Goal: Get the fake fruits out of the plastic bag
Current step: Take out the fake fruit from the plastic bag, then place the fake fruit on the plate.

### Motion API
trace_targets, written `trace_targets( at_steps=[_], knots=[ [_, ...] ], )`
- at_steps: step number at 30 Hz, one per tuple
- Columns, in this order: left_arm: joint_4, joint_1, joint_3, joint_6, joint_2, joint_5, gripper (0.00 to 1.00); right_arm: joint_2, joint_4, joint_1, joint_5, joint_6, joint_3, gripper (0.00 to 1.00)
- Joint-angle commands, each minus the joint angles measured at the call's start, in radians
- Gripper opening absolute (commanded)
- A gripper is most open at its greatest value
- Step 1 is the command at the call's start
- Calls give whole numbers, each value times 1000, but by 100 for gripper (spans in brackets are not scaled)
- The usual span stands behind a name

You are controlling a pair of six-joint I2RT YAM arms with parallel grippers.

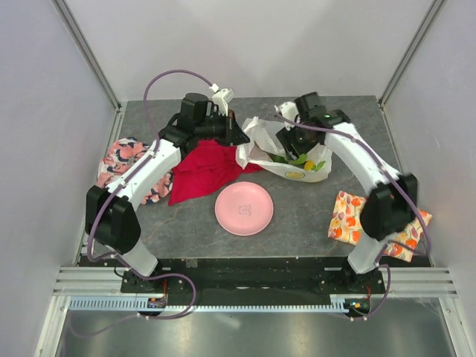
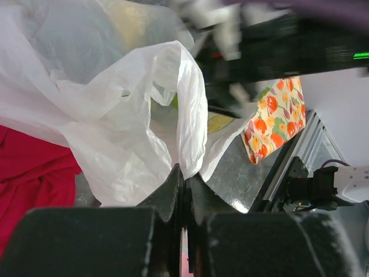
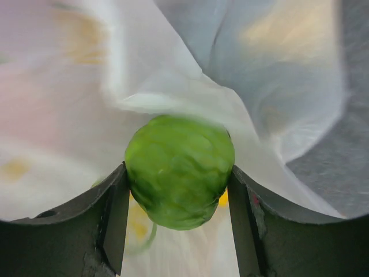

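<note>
One plastic bag (image 2: 115, 115) — the left gripper (image 2: 183, 173) is pinching its fold, jaws pressed together. One green lime (image 3: 180, 170) — the right gripper (image 3: 179, 193) is clamping it between both jaws. One pink plate (image 1: 227, 217), its centre mark too small to read.

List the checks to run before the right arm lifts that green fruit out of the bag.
1. Right fingers on the green lime: touching both sides, ok.
2. Grip firm enough for a lift: cannot tell.
3. Left fingers holding the plastic bag: shut on its edge, ok.
4. Bag film free of the lime: not ok, a fold lies against its top.
5. Pink plate as a landing spot: lies apart from the bag, nothing on it, ok.
</note>
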Motion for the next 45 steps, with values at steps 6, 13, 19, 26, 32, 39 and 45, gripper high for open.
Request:
trace_targets(
  at_steps=[6,13,19,26,32,39,45],
  knots=[
    [18,15,154,23,56,0,51,-443,-88,140,-251,-117,-26,39],
    [-23,119,225,23,-27,-23,81,-355,-72,362,-240,-247,5,37],
    [-25,234,211,46,-128,-35,81,-177,-43,440,-303,-375,41,37],
    [-22,271,153,80,-240,-41,81,74,43,488,-274,-327,63,38],
    [-22,273,113,92,-285,-31,81,162,122,493,-293,-291,78,39],
    [-8,274,93,82,-280,11,80,243,77,491,-446,-209,106,45],
    [1,274,89,76,-263,23,80,232,157,491,-405,-148,63,80]
  ],
)
